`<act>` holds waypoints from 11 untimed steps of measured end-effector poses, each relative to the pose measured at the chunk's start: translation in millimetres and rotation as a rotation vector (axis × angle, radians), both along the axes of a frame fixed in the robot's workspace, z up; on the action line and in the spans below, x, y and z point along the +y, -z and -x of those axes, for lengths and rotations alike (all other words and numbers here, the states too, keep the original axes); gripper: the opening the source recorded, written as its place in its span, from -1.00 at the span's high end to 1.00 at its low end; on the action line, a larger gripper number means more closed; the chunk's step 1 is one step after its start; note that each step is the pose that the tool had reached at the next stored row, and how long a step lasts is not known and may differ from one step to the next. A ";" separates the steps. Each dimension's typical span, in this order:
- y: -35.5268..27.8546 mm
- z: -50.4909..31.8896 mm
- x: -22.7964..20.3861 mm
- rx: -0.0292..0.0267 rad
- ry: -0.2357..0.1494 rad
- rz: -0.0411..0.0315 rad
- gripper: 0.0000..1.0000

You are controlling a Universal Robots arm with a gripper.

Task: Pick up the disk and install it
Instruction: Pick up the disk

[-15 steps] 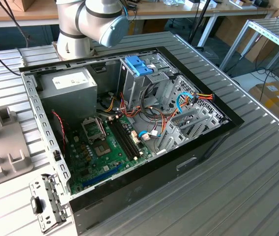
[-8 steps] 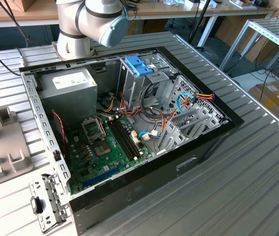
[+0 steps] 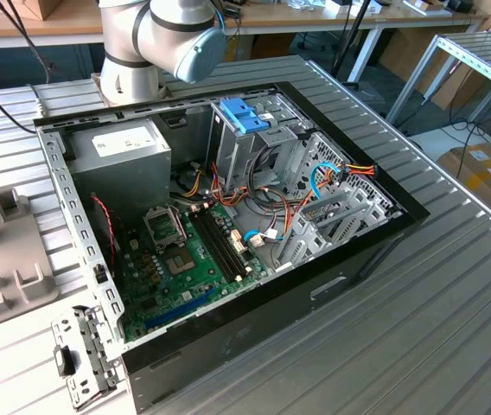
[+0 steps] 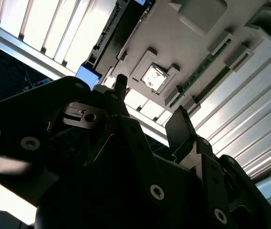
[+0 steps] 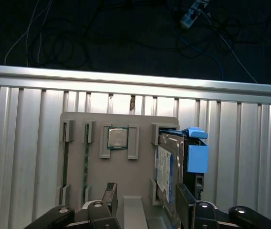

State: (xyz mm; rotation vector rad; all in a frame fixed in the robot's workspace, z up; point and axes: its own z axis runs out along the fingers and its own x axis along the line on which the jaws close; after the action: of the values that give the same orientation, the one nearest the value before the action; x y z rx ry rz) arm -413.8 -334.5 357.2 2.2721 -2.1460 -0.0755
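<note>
First wrist view: the tool [image 5: 147, 202] is spread wide with nothing in it, above the grey parts tray [image 5: 78, 143] on the ribbed counter [image 5: 21, 143]. The disk [image 5: 166, 167] stands on edge in a tray slot, just beside the CPU [image 5: 118, 138], with its blue rail [image 5: 197, 157] facing outward. Risk: the tool looks centred beside the disk, not over it. One finger [image 5: 185, 202] overlaps the disk's end, so a straight drop would likely strike its upper edge or the slot wall. That end is hidden, and the slot depth is unclear.

Second wrist view: the fingers are apart with the tray beyond them. The disk is a dark strip cut off by the frame edge. The tool's body blocks little of the tray.

Exterior view: the open PC case [image 3: 228, 216] has loose cables [image 3: 271, 207] near the drive cage [image 3: 237, 143]. They could snag the rails. I can't tell which bay fits. The tray is cut off at the exterior view's left.
</note>
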 end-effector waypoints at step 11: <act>1.6 0.0 1.4 0.0000 0.000 -0.0001 -0.21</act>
State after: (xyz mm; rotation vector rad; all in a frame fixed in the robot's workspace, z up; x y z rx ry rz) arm -413.8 -333.0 355.6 2.2721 -2.1460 -0.0756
